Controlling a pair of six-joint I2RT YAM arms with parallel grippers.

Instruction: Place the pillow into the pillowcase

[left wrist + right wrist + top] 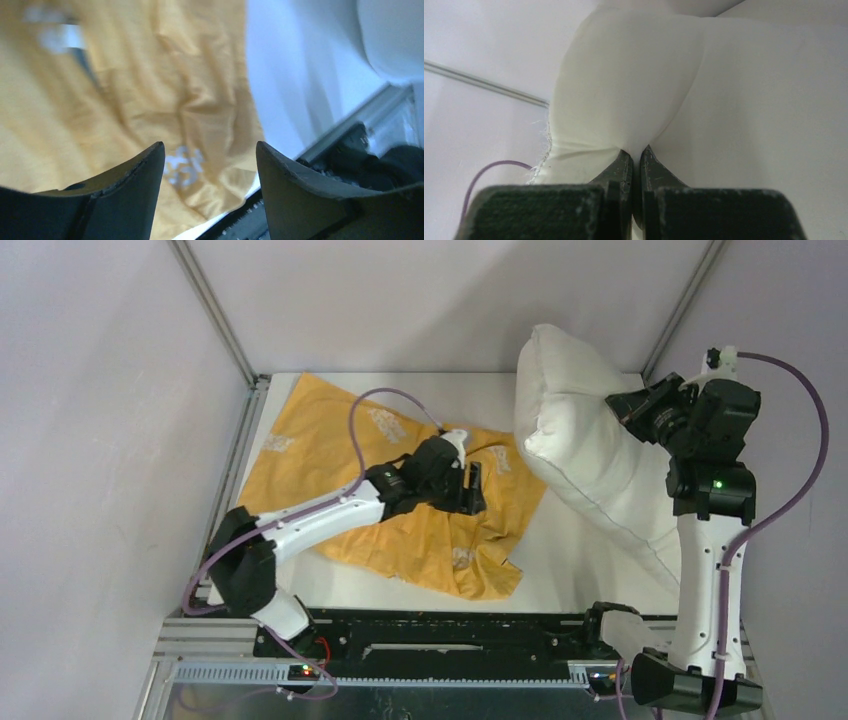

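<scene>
Pillow (590, 455) is held tilted up at the right of the counter (560, 550). A fold of its fabric is pinched in the closed right tool (634, 155), presumably to keep it ready for insertion. Pillowcase (330, 450) is spread flat at left, orange face up. Left tool (210, 150) is poised over its right part, jaws apart, nothing gripped. The case mouth is judged not yet opened.

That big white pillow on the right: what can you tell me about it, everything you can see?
The pillow is plump and plain white, of soft cloth, with a stitched seam along its edge. It stands tilted on the right of the table, its top corner raised toward the back wall. The right gripper is shut on a pinch of its fabric, high on its right side. It is wholly outside the orange pillowcase beside it.
</scene>
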